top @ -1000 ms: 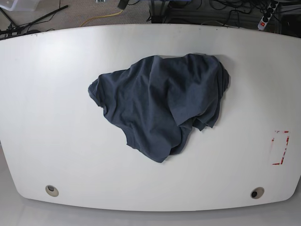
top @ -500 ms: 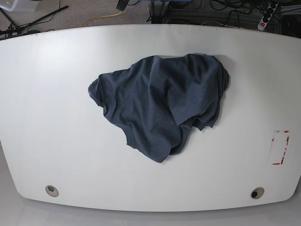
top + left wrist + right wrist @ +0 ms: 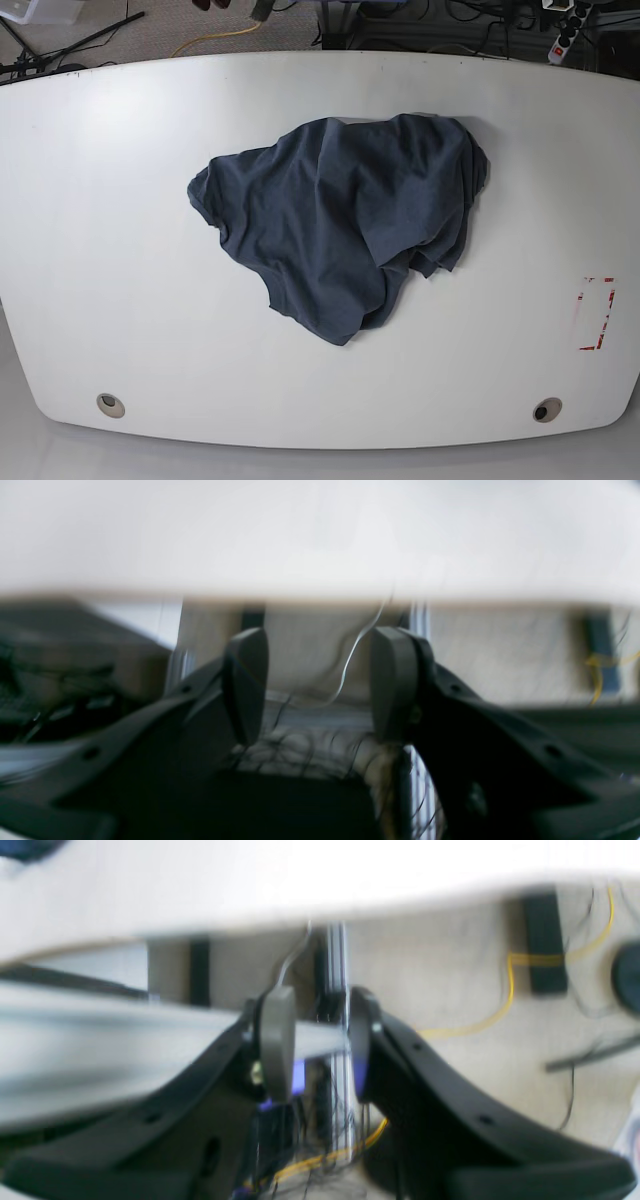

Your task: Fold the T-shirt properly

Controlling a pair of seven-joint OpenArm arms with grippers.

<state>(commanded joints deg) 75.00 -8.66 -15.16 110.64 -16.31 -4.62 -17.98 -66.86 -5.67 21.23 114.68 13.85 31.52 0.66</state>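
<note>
The T-shirt (image 3: 345, 225) lies crumpled in a dark slate-blue heap on the middle of the white table (image 3: 110, 240), with no lettering showing. Neither gripper touches it. In the blurred left wrist view my left gripper (image 3: 320, 647) is open, its fingers wide apart with nothing between them, beyond and below the table's edge (image 3: 320, 592). My right gripper (image 3: 312, 1012) in the right wrist view is open too, with a narrower gap and nothing held, likewise off the table edge (image 3: 320, 910).
Two round cable holes (image 3: 111, 405) (image 3: 546, 410) sit near the table's front corners. A red-marked rectangle (image 3: 596, 313) is on the table's right side. Cables, a yellow cord (image 3: 507, 1005) and a power strip (image 3: 565, 35) lie on the floor past the far edge.
The T-shirt lies just as before. A small dark shape has come into the top edge of the base view at the left.
</note>
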